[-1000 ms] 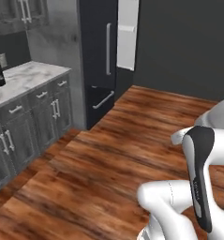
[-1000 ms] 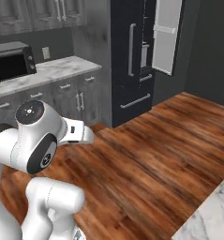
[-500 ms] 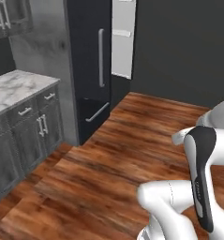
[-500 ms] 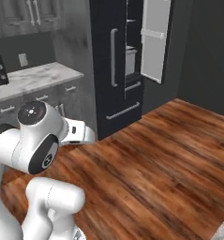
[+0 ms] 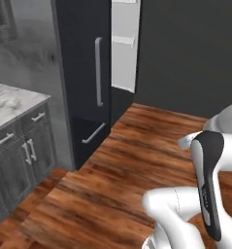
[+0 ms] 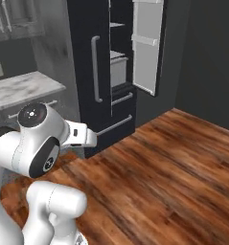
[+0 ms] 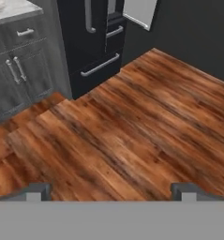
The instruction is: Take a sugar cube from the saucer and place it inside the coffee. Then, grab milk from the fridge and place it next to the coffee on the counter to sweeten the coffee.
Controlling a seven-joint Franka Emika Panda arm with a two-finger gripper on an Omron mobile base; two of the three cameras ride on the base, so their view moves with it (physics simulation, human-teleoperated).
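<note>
Gripper point(image 7: 111, 190) jaws wide apart, nothing held, over wood floor point(image 7: 146, 122) near fridge point(image 6: 89, 62). Fridge's 1 door point(image 6: 147, 45) stands open, bench point(image 5: 13, 102) just beside fridge.

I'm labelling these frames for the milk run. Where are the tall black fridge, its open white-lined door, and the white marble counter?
Tall black fridge point(image 6: 87, 72): right base view, closed left door panel.
Open white-lined door point(image 6: 147, 52): right base view, inner lining.
White marble counter point(image 5: 13, 104): left base view, bare top.
</note>
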